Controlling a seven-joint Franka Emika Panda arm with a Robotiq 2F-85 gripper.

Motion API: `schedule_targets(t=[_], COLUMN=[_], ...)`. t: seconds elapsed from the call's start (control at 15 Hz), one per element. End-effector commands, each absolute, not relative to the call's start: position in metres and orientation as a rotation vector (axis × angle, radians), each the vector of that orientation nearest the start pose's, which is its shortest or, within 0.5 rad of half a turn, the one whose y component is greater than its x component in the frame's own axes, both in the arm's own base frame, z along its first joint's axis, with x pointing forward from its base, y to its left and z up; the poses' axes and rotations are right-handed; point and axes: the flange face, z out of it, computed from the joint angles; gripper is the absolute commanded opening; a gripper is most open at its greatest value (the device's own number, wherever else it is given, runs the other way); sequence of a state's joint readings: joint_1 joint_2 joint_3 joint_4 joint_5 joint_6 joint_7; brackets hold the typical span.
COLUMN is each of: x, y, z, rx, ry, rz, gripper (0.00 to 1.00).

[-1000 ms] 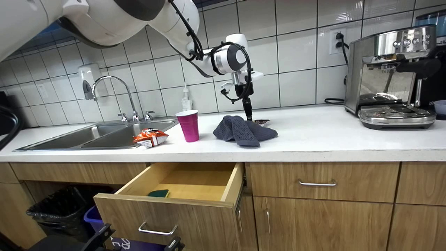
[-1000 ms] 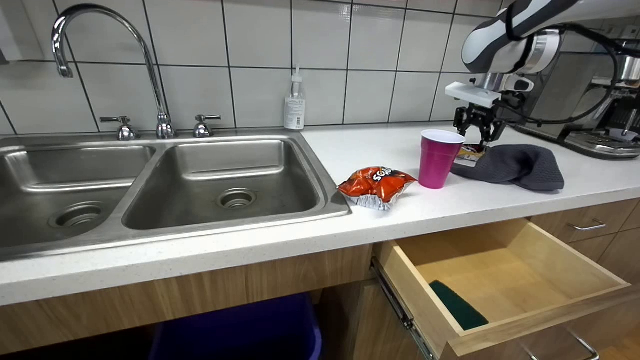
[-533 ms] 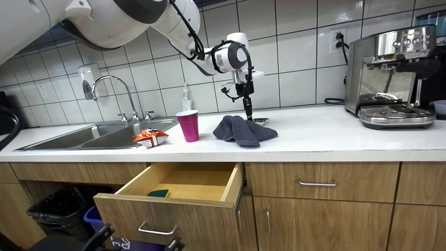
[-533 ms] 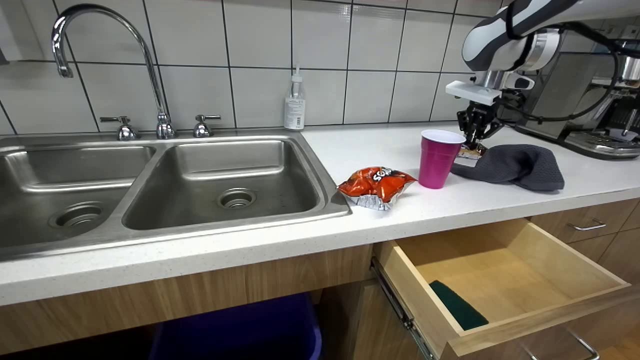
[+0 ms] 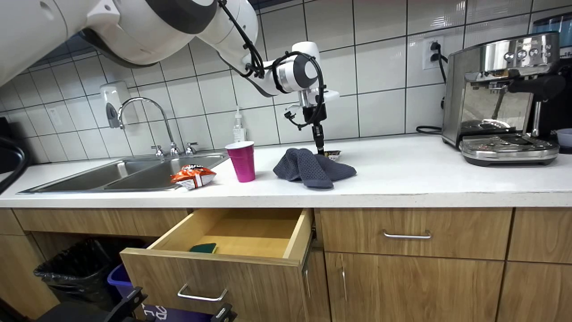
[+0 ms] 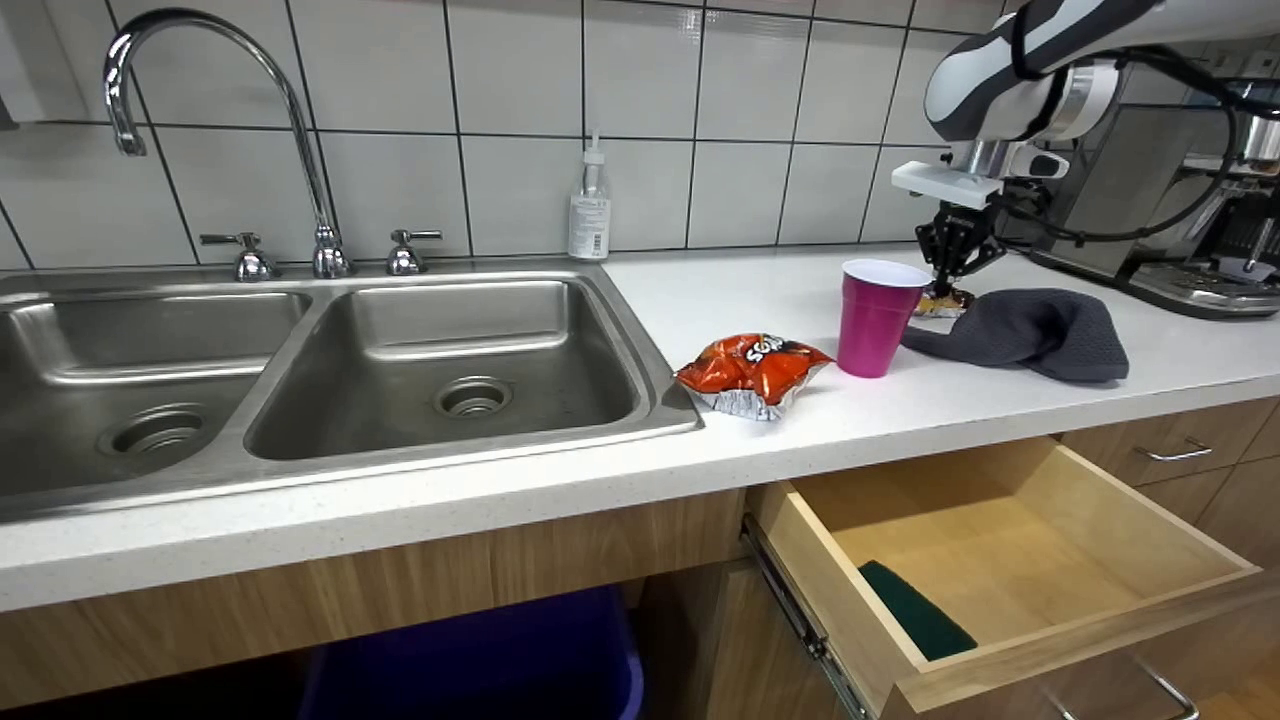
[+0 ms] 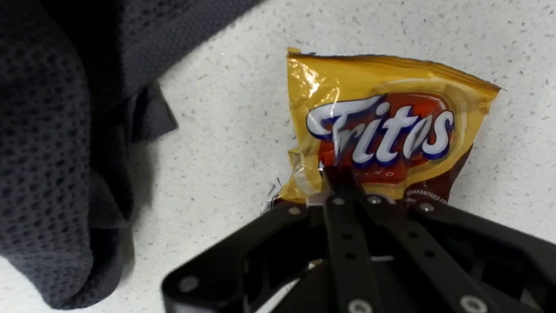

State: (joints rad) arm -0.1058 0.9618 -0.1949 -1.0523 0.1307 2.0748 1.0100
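A small yellow and brown Fritos bag [image 7: 386, 130] lies on the white counter, its front facing up in the wrist view. My gripper [image 7: 341, 176] points down with its fingers together, shut on the lower middle of the bag, where the foil creases around the tips. The lower part of the bag is hidden behind the fingers. Beside it lies a crumpled dark grey towel [image 7: 43, 152], apart from the gripper. In an exterior view the towel [image 5: 313, 167] covers part of the fingertips; in an exterior view the bag [image 6: 945, 305] shows partly behind the pink cup [image 6: 880, 325].
An orange chip bag [image 6: 755, 370] lies between the cup and the sink [image 6: 660, 330]. Below the counter an open drawer [image 6: 1130, 540] holds a green sponge [image 6: 915, 610]. A coffee machine [image 5: 500, 103] stands along the wall. A soap bottle [image 6: 590, 215] is behind the sink.
The gripper's fingers have come together on the Fritos bag, which has bunched up and turned slightly. The arm has hardly shifted, and the towel, cup and orange bag have stayed put.
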Motion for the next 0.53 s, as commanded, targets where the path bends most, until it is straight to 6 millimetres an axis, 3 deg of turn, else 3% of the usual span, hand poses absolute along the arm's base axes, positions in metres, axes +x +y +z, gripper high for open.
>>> schedule_targets(t=[0.0, 0.47], x=[0.767, 0.766], y=[-0.177, -0.177], z=[0.273, 0.308], rx=[-2.508, -2.506], ry=[1.905, 1.874], rz=[-0.12, -0.181], gripper=[0.0, 0.0])
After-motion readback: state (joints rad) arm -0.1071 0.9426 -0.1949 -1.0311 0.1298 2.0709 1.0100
